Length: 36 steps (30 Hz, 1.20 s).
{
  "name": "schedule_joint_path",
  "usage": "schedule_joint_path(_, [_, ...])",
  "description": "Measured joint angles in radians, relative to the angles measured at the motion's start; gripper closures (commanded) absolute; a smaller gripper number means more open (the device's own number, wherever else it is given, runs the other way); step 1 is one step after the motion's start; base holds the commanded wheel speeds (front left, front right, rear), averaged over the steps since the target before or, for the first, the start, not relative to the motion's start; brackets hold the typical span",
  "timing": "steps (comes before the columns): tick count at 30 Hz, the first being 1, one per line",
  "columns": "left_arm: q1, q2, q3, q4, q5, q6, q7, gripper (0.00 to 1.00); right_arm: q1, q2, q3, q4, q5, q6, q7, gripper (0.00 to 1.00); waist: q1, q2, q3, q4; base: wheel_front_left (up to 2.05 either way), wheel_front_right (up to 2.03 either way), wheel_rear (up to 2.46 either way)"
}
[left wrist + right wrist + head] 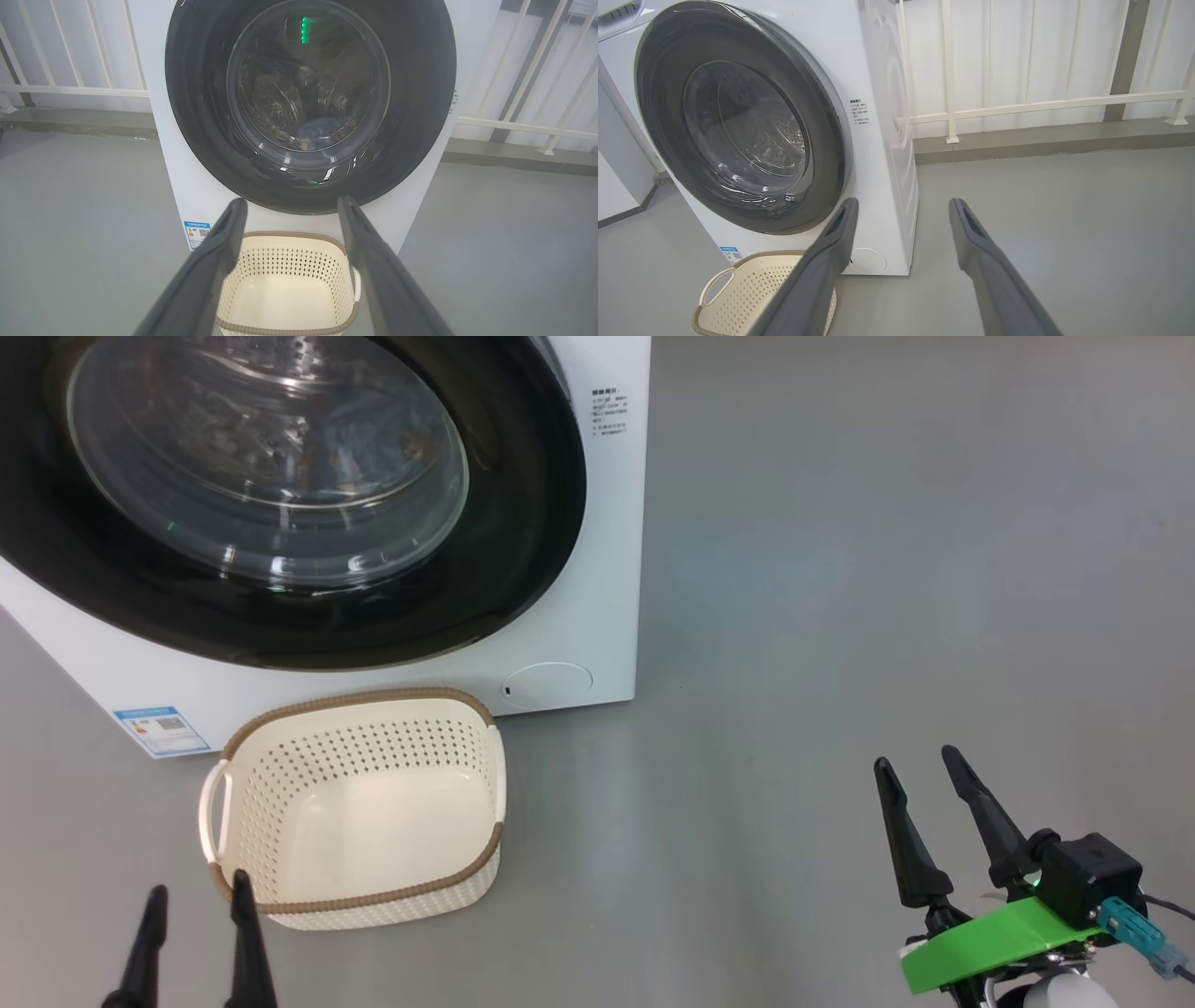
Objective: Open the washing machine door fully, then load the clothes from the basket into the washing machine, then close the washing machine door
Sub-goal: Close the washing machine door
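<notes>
Currently left pincer (pixel 200 883) hangs spread, holding nothing, near the basket (pixel 364 695); right pincer (pixel 914 757) likewise spread, well apart. Washing machine door (pixel 523 523) sits shut, basket on the floor (pixel 840 569) just before the washing machine (pixel 607 569).

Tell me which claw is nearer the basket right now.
Left. The left claw hangs at the basket's near left corner, overlapping its rim in the head view. The right claw is well off to the basket's right, over bare floor.

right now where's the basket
In the head view the basket sits lower left on the floor, close in front of the washing machine under its door, just ahead of the left gripper.
</notes>
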Motion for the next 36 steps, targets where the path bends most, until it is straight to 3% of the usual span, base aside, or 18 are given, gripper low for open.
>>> schedule_joint_path(36, [0.054, 0.001, -0.008, 0.001, 0.022, -0.006, 0.0, 0.0, 0.055, 0.033, -0.043, 0.009, -0.029, 0.0, 0.0, 0.0, 0.0001, 0.0, -0.052, 0.057, 0.0, 0.0, 0.0])
